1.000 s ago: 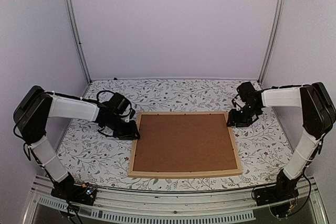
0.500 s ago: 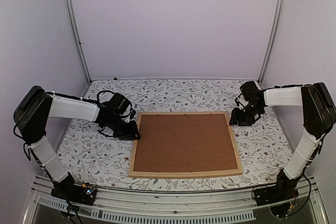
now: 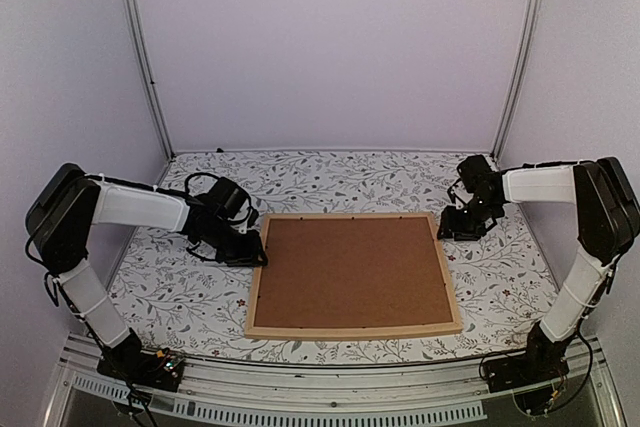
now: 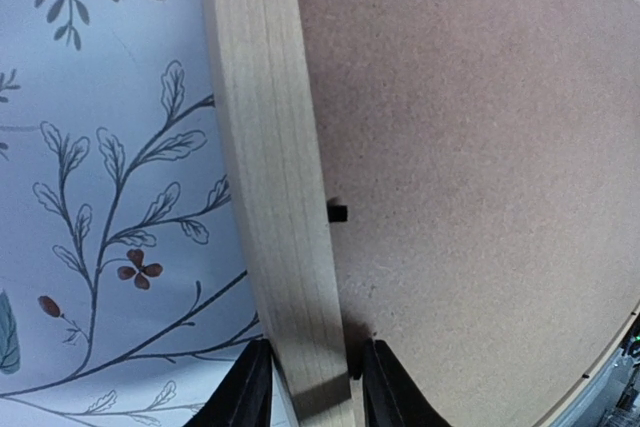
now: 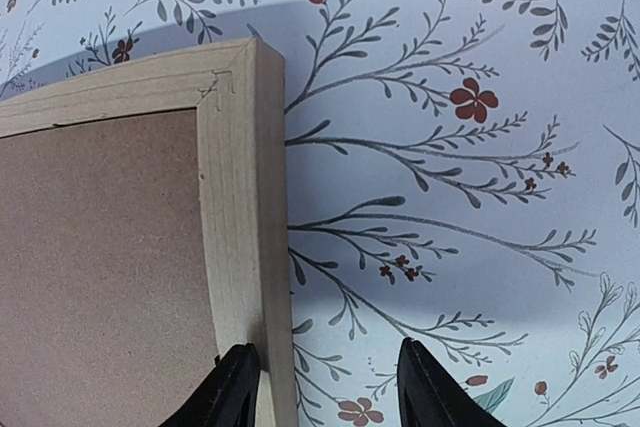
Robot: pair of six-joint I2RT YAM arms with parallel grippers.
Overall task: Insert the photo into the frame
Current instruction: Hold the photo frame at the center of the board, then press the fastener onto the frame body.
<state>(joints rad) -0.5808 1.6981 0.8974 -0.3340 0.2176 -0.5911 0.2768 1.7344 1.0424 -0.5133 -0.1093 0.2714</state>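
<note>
Frame [image 3: 352,331] flat on desk [image 3: 180,287], back up, board [image 3: 350,272] filling it; long axis left-right. Photo not in view. Left claw [image 3: 250,252] pinches frame's left rail near its middle. Right claw [image 3: 447,230] part open, empty, beside frame's far-right corner.

One light wooden frame [image 3: 352,330] lies mid-picture in the top view, holding one brown backing board [image 3: 350,269], on one floral cloth [image 3: 180,292]. There are two arms, the left arm [image 3: 135,207] and the right arm [image 3: 535,185]. They carry one gripper each, the left gripper [image 3: 256,253] and the right gripper [image 3: 447,231]. Each wrist view shows two black fingers [image 4: 245,392] at its lower edge. One small black tab [image 4: 337,212] shows mid-picture in the left wrist view. Two metal posts [image 3: 140,47] stand upper left and upper right.
</note>
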